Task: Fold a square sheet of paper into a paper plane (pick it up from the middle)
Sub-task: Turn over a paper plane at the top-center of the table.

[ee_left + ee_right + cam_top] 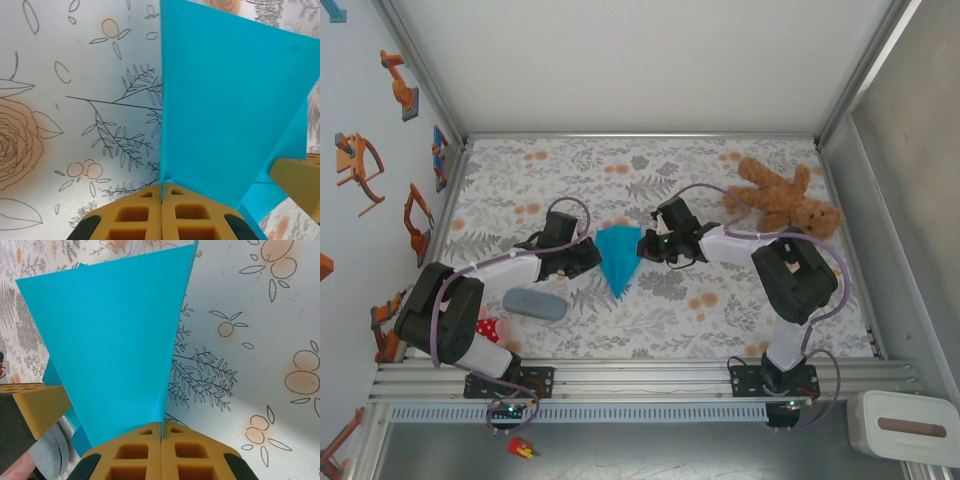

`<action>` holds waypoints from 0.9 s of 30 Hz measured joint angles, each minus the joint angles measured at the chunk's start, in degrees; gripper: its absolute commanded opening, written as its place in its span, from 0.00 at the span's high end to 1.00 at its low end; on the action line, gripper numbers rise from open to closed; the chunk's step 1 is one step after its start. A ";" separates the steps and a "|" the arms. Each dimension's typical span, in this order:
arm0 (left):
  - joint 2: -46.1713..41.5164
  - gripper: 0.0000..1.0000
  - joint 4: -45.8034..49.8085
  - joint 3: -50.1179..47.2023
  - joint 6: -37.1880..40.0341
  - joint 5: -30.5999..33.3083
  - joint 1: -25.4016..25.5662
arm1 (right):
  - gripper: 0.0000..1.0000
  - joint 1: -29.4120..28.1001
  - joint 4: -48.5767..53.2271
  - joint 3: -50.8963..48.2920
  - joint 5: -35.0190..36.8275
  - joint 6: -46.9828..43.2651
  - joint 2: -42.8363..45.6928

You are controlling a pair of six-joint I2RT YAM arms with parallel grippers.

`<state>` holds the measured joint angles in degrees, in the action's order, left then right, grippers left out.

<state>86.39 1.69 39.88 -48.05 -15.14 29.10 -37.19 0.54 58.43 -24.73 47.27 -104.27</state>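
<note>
Floral table (720, 310); left pincer (161, 189) and right pincer (161, 426) clamp the paper plane (618, 258).

**Left arm** (455, 310): we list it bent at the elbow, forearm reaching inward and forward from its base.

**Left tool** (590, 256): we record the yellow pads (132, 212) pressed flat together along a thin seam, pinching one edge of the paper plane (618, 258).

**Right arm** (790, 275): elbow raised, forearm angled inward toward the other arm.

**Right tool** (648, 245): pads likewise closed, nipping the opposite edge.

We note both tools facing each other, near but apart.
</note>
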 measured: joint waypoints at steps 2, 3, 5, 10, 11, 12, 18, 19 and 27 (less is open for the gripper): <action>0.42 0.94 0.63 -0.04 -0.02 0.66 0.00 | 1.00 0.00 0.02 -0.11 0.15 0.00 -0.17; 0.48 0.93 0.90 -0.11 -0.02 0.85 0.00 | 1.00 0.00 0.02 -0.22 0.17 0.00 -0.26; 0.48 0.92 1.62 -0.15 0.00 1.27 0.00 | 1.00 0.00 0.04 -0.31 0.31 0.00 -0.50; 0.07 0.83 3.91 -0.15 0.09 2.19 0.00 | 1.00 0.00 0.02 -0.33 0.15 0.00 -1.05; -0.50 0.80 4.66 -0.15 0.07 2.60 0.00 | 1.00 0.00 0.04 -0.33 0.07 0.00 -1.14; -1.18 0.78 5.33 -0.15 0.07 3.04 0.00 | 1.00 0.00 0.04 -0.33 0.04 0.02 -1.18; -8.50 0.68 8.63 -0.15 0.02 4.79 0.70 | 1.00 0.00 0.02 -0.33 -1.25 0.04 -1.77; -9.64 0.67 8.76 -0.15 0.02 4.90 1.33 | 1.00 0.00 0.02 -0.33 -1.38 0.04 -1.84; -9.46 0.60 9.66 0.52 0.04 5.03 7.67 | 1.00 0.00 0.02 -0.31 -1.66 0.07 -2.34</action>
<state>76.93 11.35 40.40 -48.01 -10.11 36.77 -37.19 0.56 58.13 -26.39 47.33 -106.61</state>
